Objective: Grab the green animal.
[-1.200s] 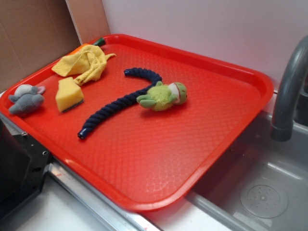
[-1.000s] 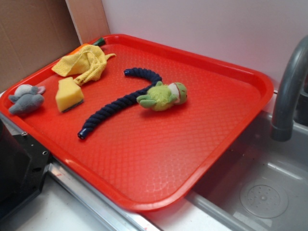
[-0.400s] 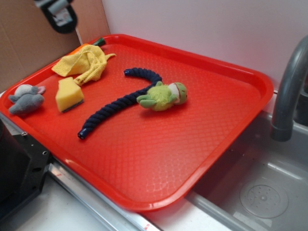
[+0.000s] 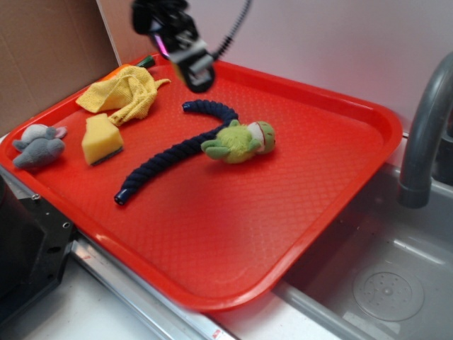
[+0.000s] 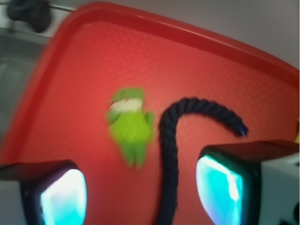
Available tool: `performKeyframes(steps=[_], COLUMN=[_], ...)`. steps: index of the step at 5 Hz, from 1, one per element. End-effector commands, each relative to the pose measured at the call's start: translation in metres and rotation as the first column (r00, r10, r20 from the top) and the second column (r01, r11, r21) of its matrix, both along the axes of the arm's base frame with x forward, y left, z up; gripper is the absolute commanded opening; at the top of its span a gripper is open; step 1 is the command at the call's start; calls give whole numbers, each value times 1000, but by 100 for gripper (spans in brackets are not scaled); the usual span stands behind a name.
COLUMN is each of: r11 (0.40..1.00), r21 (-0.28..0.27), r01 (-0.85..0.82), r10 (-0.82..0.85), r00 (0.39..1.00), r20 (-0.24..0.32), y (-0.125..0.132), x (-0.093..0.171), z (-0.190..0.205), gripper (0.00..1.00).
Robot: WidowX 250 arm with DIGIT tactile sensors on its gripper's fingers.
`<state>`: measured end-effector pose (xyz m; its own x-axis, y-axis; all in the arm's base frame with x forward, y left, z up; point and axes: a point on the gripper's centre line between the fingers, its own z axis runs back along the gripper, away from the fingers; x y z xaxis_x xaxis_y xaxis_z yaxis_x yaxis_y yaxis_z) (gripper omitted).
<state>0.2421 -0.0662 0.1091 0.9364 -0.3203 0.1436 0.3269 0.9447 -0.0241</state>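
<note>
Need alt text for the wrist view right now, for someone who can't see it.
Blurred view down onto a red tray: a green plush frog lies beside a dark blue rope, between and beyond the open gripper's two fingers at the bottom corners.

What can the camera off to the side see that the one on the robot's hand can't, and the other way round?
Only the side view shows the yellow sponge, the yellow cloth, the grey toy mouse and the gripper hovering above the tray. Only the hand camera shows the gripper's two fingers spread apart with nothing between them. Both show the green toy, the dark blue rope beside it, the red tray and the grey tap.
</note>
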Motion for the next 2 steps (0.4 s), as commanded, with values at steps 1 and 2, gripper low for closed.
performKeyframes(steps=[1,2], r11=[984,965], r21=[18,6], r01=[176,263], r10=[-175,-259], r00=[982,955], r20=[-76,-146], y=[-17,-20], x=[34,24], z=[-51,-76], gripper=[100,100])
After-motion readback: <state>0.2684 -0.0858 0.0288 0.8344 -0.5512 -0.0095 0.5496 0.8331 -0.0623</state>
